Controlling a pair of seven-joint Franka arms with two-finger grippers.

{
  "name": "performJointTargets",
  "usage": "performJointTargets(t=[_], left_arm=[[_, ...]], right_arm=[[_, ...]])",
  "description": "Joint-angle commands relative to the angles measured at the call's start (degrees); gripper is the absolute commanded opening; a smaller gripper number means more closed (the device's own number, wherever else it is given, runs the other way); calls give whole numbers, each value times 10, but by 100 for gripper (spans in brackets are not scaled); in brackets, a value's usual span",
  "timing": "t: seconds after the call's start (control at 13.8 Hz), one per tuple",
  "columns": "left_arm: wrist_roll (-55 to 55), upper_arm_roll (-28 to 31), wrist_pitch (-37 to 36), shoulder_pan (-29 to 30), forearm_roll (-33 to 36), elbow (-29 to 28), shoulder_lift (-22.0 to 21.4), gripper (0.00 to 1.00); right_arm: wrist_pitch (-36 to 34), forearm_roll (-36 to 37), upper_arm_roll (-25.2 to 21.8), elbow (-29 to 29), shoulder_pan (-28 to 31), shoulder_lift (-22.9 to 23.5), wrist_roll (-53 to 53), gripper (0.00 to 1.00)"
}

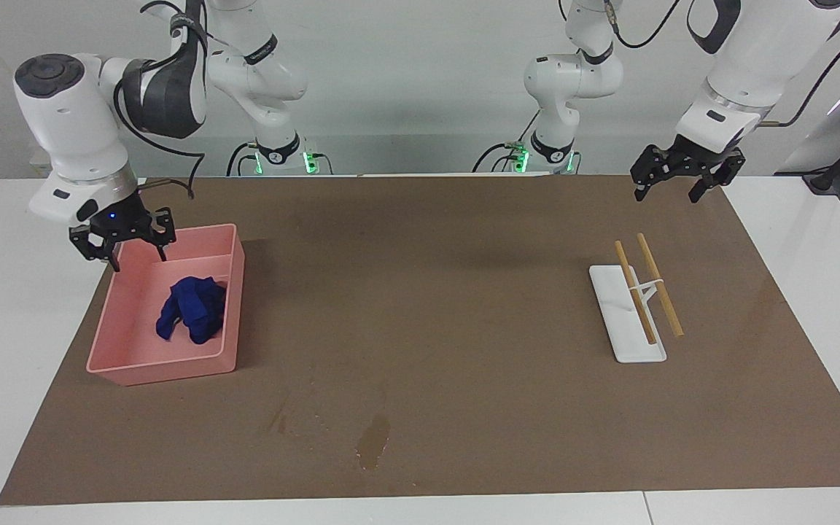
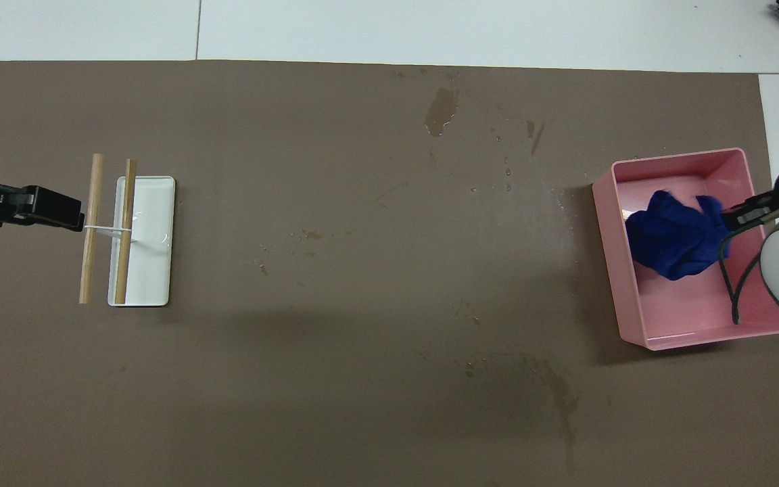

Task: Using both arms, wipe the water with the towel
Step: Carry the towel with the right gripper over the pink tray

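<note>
Facing view: the right pincer (image 1: 125, 244), fingers spread, hangs at left over the pink tray (image 1: 165, 373), having just let go of the towel (image 1: 192, 309). The water (image 1: 372, 442) lies low centre on the worktop (image 1: 434, 292).

Overhead view: the left pincer (image 2: 51, 208) waits at left, its spread unclear; the towel (image 2: 677, 233) sits at right, the water (image 2: 441, 110) top centre.

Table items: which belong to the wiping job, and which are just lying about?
Job:
crumpled royal-blue cloth towel, in the pink plastic tray
dark wet water puddle
right gripper, over the tray
left gripper, waiting

Lying about:
white rectangular rack
two wooden sticks on it
</note>
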State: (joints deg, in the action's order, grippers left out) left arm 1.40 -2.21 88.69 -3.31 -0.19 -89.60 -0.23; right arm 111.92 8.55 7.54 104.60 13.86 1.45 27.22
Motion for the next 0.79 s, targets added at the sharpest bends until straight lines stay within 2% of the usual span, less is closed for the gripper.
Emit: performJointTargets(t=[0.0, 0.14, 0.43, 0.58, 0.72], left_arm=[[4, 4, -4, -5, 5, -15, -14, 100], [4, 4, -4, -5, 5, -15, -14, 100], [4, 4, -4, -5, 5, -15, -14, 100], [4, 4, -4, -5, 5, -15, -14, 100], [4, 4, -4, -5, 5, -15, -14, 100]], right_arm=[[-5, -49, 6, 2, 9, -10, 17, 100], [-42, -77, 6, -31, 3, -8, -11, 100], [-119, -78, 11, -86, -39, -4, -170, 100], [-168, -74, 11, -125, -60, 4, -200, 100], [-180, -73, 12, -128, -64, 2, -204, 100]])
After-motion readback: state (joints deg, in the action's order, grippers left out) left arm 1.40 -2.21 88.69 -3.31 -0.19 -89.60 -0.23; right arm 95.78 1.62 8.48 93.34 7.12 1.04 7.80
